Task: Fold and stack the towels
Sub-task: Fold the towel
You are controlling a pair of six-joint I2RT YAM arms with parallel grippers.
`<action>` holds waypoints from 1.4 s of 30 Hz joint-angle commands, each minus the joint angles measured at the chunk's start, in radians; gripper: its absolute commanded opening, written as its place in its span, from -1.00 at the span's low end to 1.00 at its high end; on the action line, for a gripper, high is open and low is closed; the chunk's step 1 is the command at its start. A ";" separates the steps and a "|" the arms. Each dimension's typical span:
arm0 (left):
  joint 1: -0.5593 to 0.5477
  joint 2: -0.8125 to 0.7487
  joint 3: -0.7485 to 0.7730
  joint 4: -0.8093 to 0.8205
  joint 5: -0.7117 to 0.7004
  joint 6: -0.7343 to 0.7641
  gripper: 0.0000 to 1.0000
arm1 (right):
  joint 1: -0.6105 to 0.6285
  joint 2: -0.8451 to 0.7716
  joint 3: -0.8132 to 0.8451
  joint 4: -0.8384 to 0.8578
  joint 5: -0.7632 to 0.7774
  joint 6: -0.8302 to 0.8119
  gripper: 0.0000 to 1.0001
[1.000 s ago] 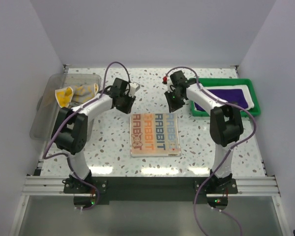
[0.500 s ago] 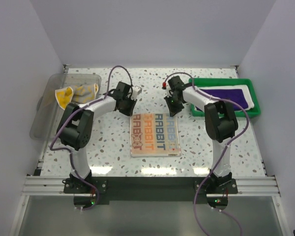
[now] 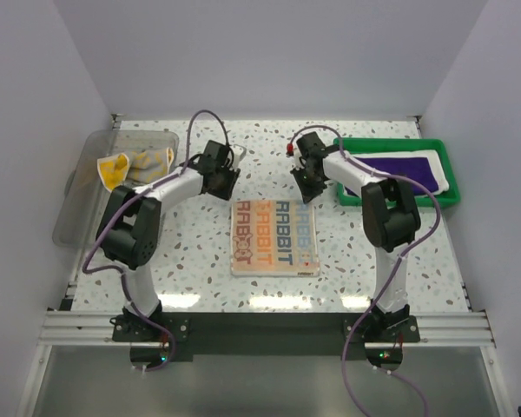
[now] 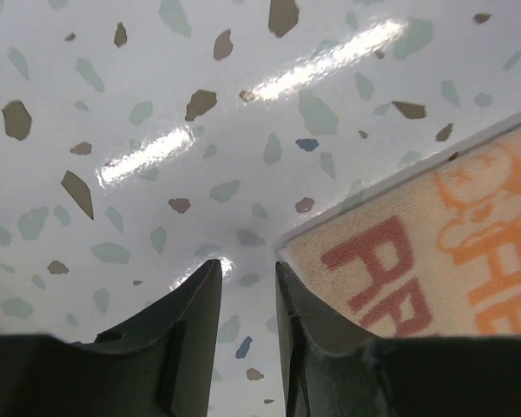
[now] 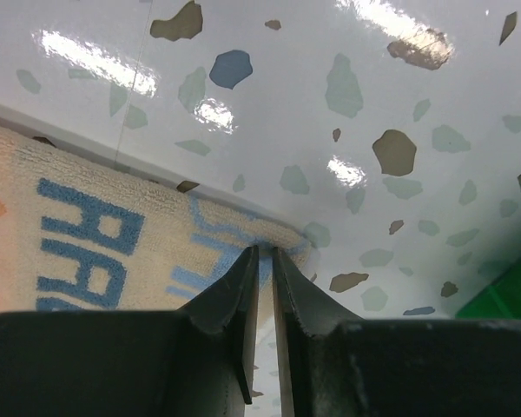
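Observation:
The pale towel with orange, blue and red letters (image 3: 273, 236) lies folded flat in the middle of the table. My left gripper (image 3: 229, 186) hovers at its far left corner. In the left wrist view that gripper (image 4: 247, 266) is open, bare table shows between the fingers, and the towel's corner (image 4: 417, 261) lies just right of them. My right gripper (image 3: 306, 190) is at the far right corner. In the right wrist view it (image 5: 265, 253) is pinched on the towel's corner (image 5: 156, 252). The purple towel (image 3: 404, 167) lies in the green tray (image 3: 447, 178), with a white edge under it.
A clear plastic bin (image 3: 74, 204) stands at the left edge with a yellow and white cloth (image 3: 126, 165) in it. White walls close in the table on the left, right and back. The arms' bases sit on the rail at the near edge.
The right gripper has come in closer to the lettered towel's far right corner. The right jaws have narrowed on the corner. The towel itself has not moved.

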 commanded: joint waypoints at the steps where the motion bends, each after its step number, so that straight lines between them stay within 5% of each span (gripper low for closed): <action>1: -0.037 -0.103 0.058 0.011 0.052 0.001 -0.27 | -0.001 -0.067 0.056 -0.016 0.013 -0.037 -0.68; 14: -0.086 0.002 0.018 0.024 0.060 -0.033 -0.70 | -0.002 -0.033 0.020 0.024 0.020 -0.039 -0.70; 24: -0.086 0.052 -0.020 0.076 -0.045 -0.066 -0.76 | -0.002 -0.030 -0.062 0.064 0.043 -0.039 -0.70; 30: -0.086 0.007 0.009 0.040 -0.071 -0.051 -0.40 | -0.001 -0.075 -0.024 0.033 0.058 -0.063 -0.68; 33: -0.080 -0.030 0.036 0.038 -0.088 -0.013 -0.07 | -0.004 -0.102 0.015 -0.005 0.061 -0.130 -0.56; 37: -0.062 -0.056 0.053 0.033 -0.054 0.030 0.30 | -0.013 -0.099 0.053 -0.074 0.043 -0.265 0.02; 40: -0.056 -0.076 0.030 0.053 -0.011 0.090 0.69 | -0.025 -0.070 0.101 -0.142 -0.012 -0.345 0.08; 42: -0.039 -0.083 0.012 0.067 0.012 0.124 0.78 | -0.025 -0.055 0.138 -0.189 -0.052 -0.390 0.09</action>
